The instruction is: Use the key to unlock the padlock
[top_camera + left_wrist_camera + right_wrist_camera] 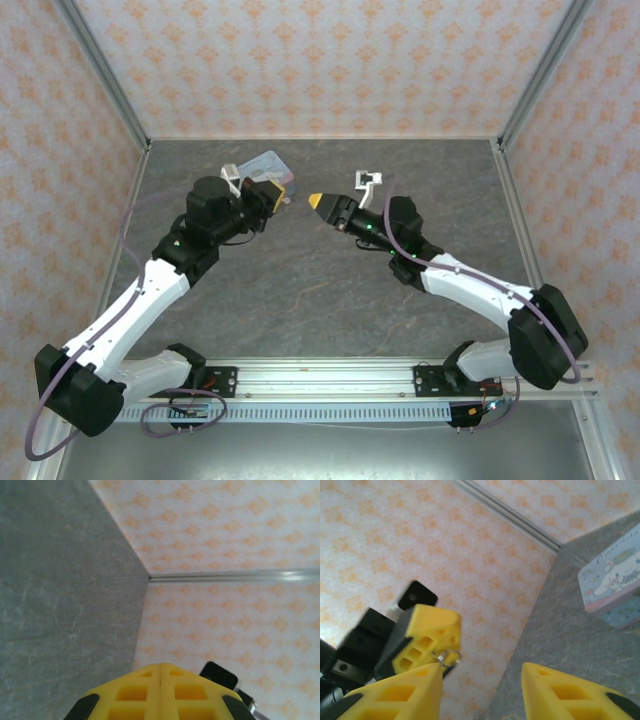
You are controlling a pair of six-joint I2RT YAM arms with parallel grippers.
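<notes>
Hovering above the far middle of the bench [330, 290], the two pincers face each other tip to tip, just beside the cartoon-printed tin [265, 163] that stands towards the far left corner. The left pincer [283, 197] is pressed together; its own wrist view shows the yellow fingers [135, 692] meeting along one flush seam. A small metal ring [449, 656] juts from its tip. I take the ring for the bow end of the key, since fingers this flush suit something thin, but it could as well be the padlock's shackle. The right pincer [316, 200] is spread wide, its fingers [415, 692] well apart, and it grips nothing.

As a judgement, the task is early. One small metal part is lifted off the bench and offered towards the other arm, while fitting key to lock and turning it are both left to do.

The ring lies nearly face-on to the right wrist camera and sticks out towards the right pincer. The rest of the piece is hidden between the fingers, so its long axis cannot be read; most likely it runs along the left pincer's fingers.
</notes>
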